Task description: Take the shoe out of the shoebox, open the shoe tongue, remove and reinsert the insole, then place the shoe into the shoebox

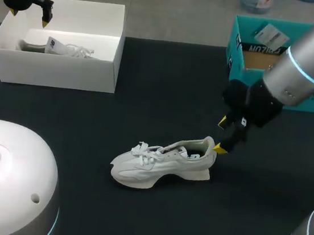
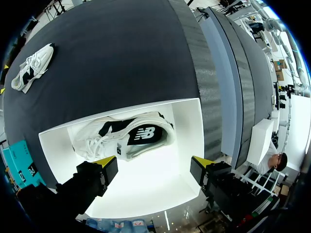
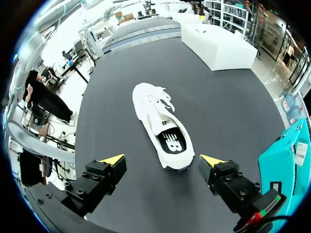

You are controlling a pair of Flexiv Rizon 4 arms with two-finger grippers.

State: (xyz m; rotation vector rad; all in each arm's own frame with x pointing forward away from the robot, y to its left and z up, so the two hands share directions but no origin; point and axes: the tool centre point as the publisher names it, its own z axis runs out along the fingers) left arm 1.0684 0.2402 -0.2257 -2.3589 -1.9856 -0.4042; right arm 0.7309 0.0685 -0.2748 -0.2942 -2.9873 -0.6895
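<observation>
Black worktop (image 1: 167, 84) stretches between the two arms, with an open-topped white shoebox (image 1: 59, 71) at its far left corner and a teal box (image 1: 240, 47) at the far right. A white shoe (image 1: 163, 159) stands upright on its sole near the middle, well apart from the shoebox, with its toe toward the left arm's side and its heel toward the right arm. Its laces lie loose over the tongue, and the right wrist view shows a dark insole inside.

Right claw (image 1: 222, 136) hangs above and just behind the heel. Its fingers are spread wide, with the heel below them, and neither yellow tip presses the shoe from the sides. The lower tip is well above the heel collar.

Left claw (image 1: 28, 17) hangs above the shoebox's far left corner, fingers spread and holding nothing. A second shoe (image 2: 124, 138), white with dark panels, lies on its side inside the shoebox, along one long wall, just ahead of those fingers.
</observation>
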